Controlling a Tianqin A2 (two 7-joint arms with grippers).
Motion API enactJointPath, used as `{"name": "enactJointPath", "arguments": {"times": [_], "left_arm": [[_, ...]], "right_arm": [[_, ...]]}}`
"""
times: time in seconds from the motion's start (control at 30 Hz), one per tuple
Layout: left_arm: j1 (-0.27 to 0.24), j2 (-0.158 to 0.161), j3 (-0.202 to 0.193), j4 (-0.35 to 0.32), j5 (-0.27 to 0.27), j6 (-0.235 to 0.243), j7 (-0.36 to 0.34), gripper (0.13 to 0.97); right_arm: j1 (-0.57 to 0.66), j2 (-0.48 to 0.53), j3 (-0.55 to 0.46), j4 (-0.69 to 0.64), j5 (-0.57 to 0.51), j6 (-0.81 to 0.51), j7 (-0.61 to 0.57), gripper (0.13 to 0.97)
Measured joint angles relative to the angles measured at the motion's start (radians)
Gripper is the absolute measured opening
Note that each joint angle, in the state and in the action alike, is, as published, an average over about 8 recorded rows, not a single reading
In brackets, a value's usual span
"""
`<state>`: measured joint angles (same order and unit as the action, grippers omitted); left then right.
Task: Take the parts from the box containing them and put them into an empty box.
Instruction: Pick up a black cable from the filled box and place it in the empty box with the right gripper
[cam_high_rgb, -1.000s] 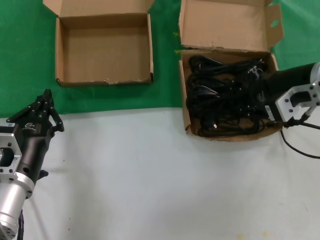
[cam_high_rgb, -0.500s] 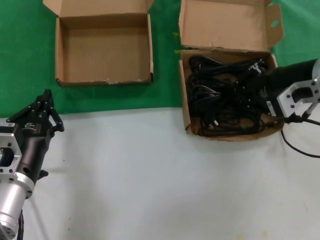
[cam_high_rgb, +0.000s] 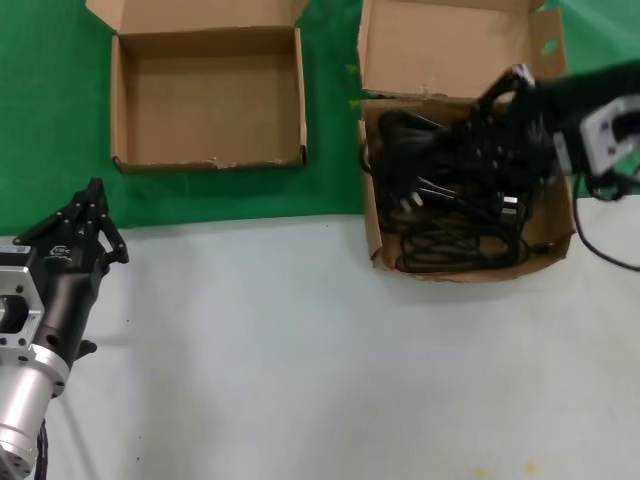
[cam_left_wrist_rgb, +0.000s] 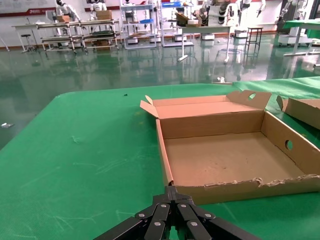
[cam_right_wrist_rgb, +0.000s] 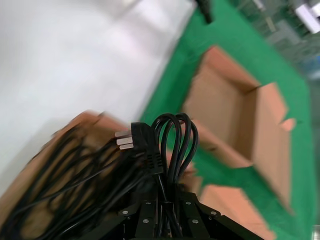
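One power cord coil (cam_right_wrist_rgb: 172, 145) hangs clenched in the right gripper (cam_right_wrist_rgb: 165, 212) above the full box (cam_high_rgb: 375, 235); tangled neighbours could drag along. Left gripper (cam_high_rgb: 85, 225) idles closed beside the empty box (cam_high_rgb: 210, 158).

Left gripper (cam_high_rgb: 92, 196): parked low at left, fingers together, pointing forward.
Right gripper (cam_high_rgb: 497, 110): raised at right, reaching inward, fingers clamped on a cord (cam_right_wrist_rgb: 170, 145).

The right end effector (cam_high_rgb: 505, 112) is motion-blurred, its arm cut off by the frame's right edge.
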<state>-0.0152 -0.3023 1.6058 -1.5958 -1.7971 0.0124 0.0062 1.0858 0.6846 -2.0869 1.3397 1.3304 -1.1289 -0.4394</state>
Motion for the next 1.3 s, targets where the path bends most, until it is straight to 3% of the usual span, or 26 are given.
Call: {"name": "enactJointPath", "arguments": {"times": [0.27, 0.63, 0.97, 1.3], "left_arm": [[0.0, 0.0, 0.0, 0.0, 0.0, 0.0, 0.0, 0.145], [0.0, 0.0, 0.0, 0.0, 0.0, 0.0, 0.0, 0.145], [0.0, 0.0, 0.0, 0.0, 0.0, 0.0, 0.0, 0.145], [0.0, 0.0, 0.0, 0.0, 0.0, 0.0, 0.0, 0.145]], "right_arm": [[0.091, -0.087, -0.008, 0.012, 0.012, -0.023, 0.139, 0.204], [0.171, -0.305, -0.066, -0.13, -0.052, 0.082, 0.225, 0.204], [0.195, -0.479, -0.092, -0.37, -0.059, 0.2, 0.173, 0.203], [0.198, -0.583, -0.085, -0.537, -0.025, 0.288, 0.085, 0.208]]}}
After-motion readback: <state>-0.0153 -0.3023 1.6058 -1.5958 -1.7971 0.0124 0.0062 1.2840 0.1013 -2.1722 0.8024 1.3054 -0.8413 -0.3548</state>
